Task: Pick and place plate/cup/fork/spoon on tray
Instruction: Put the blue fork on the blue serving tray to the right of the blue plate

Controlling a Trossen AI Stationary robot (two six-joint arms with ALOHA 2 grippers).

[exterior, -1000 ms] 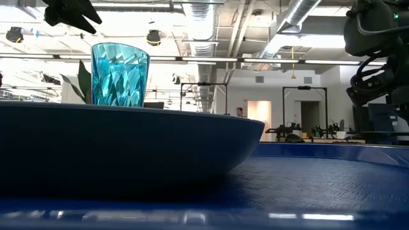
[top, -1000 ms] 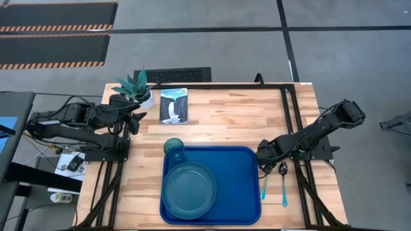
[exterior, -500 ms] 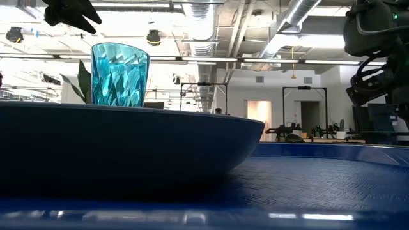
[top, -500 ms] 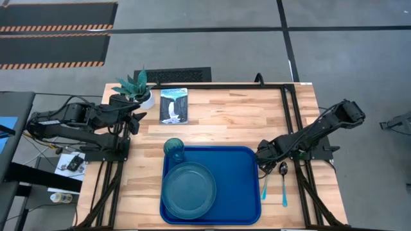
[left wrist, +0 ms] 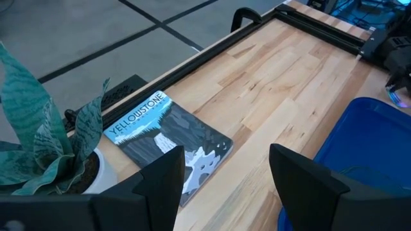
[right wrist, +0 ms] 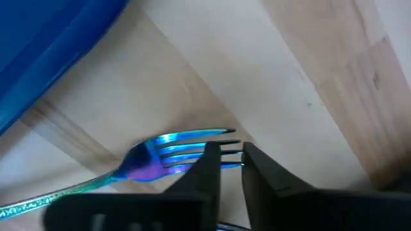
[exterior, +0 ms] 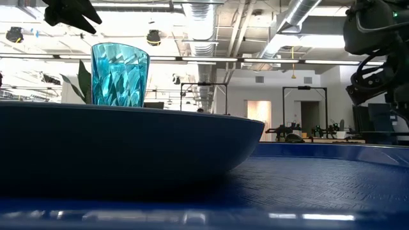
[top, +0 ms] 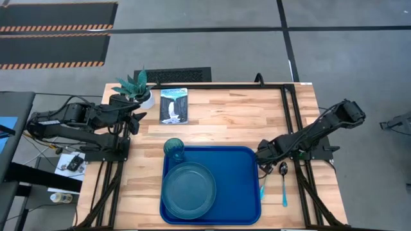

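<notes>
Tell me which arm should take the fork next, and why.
Right. The right claw is already down at the fork, its tips at the tines, on the table just beside the tray. The left claw hangs open far off, near the booklet and plant.

Even overhead light on the table; the level camera faces bright ceiling glare.

From above, the wood table (top: pixel 218 122) is evenly lit, shadows short and soft. In the low view, ceiling lamps at 12 o'clock blow out white, the cup (exterior: pixel 119 74) glows backlit, and the near plate (exterior: pixel 128 144) and tray (exterior: pixel 307 185) are dark and soft. The fork (right wrist: pixel 167 157) shows iridescent glare; the right gripper's fingers (right wrist: pixel 260 176) are blurred.
</notes>
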